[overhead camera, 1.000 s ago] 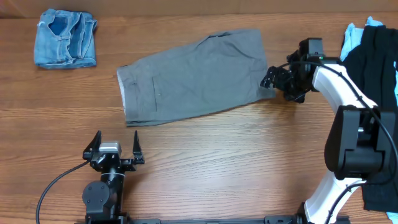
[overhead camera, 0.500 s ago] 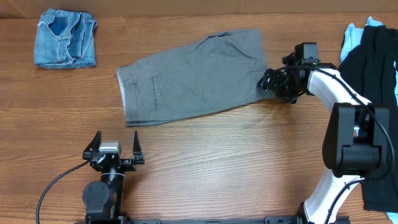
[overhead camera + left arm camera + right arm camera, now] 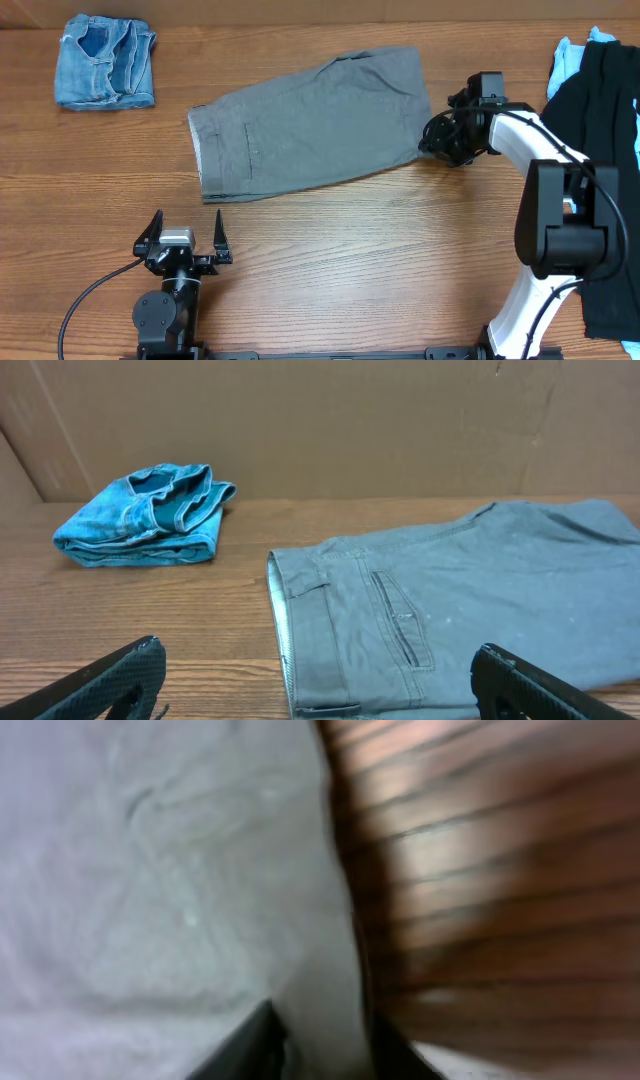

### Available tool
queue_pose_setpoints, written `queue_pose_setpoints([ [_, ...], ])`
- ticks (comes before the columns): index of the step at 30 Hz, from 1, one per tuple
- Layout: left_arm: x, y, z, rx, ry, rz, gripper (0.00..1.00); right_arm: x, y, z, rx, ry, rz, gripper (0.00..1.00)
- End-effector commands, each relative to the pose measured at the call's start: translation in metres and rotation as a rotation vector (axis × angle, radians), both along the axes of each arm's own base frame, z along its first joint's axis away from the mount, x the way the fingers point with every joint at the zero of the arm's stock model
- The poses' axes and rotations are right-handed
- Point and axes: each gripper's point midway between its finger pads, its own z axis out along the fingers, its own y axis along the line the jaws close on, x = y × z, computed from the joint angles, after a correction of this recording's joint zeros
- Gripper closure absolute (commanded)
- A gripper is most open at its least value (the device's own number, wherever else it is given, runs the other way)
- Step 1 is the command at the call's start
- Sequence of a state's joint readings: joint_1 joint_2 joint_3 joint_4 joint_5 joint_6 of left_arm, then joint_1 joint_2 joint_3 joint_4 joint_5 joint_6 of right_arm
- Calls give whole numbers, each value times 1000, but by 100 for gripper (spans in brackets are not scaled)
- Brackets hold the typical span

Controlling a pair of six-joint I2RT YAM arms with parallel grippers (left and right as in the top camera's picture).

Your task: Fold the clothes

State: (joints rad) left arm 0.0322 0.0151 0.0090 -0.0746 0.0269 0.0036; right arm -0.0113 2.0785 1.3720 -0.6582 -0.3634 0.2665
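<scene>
**Right gripper at the hem of the grey shorts, left gripper idle**

The wooden table (image 3: 350, 250) fills the overhead view. The grey shorts (image 3: 310, 125) lie flat near its middle, spread lengthwise, with the waistband at the left end and the leg hem at the right, the whole garment tilted slightly so that the hem end sits farther from the robot. A pocket seam shows near the waistband.

A black T-shirt (image 3: 600, 110) is heaped at the right edge of the table, partly behind the right arm (image 3: 540, 140). The denim shorts (image 3: 105, 62) sit folded in the far left corner, well apart from the grey shorts. A light-blue garment (image 3: 565, 58) peeks out at the top of the black heap.

The left gripper (image 3: 188, 215) rests near the front edge, its fingers spread wide with nothing between them, pointing toward the waistband.

The right gripper (image 3: 432, 138) is at the lower right corner of the hem. Its wrist view is blurred: two dark fingertips (image 3: 250, 1040) show low in the picture with grey cloth at and between them, but I cannot tell whether they are clamped on it.
</scene>
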Motion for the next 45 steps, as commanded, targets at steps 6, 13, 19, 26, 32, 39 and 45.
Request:
queue_pose_setpoints([
  [6,0,-5,0,15,-7,-24,0,-10,-20,-3,-107,88,-76,96],
  [13,0,-5,0,15,-7,-24,0,-43,-40,29,-251,178,-133,96],
  [19,0,-5,0,15,-7,-24,0,-80,-33,44,-321,288,-132,96],
  [26,0,-5,0,15,-7,-24,0,-85,-25,44,-379,293,-87,81],
  [32,0,-5,0,15,-7,-24,0,-81,-41,44,-424,279,-120,57],
  [39,0,-5,0,15,-7,-24,0,-63,-71,61,-447,236,-203,0],
  [45,0,-5,0,15,-7,-24,0,-25,-105,88,-425,104,-318,0],
])
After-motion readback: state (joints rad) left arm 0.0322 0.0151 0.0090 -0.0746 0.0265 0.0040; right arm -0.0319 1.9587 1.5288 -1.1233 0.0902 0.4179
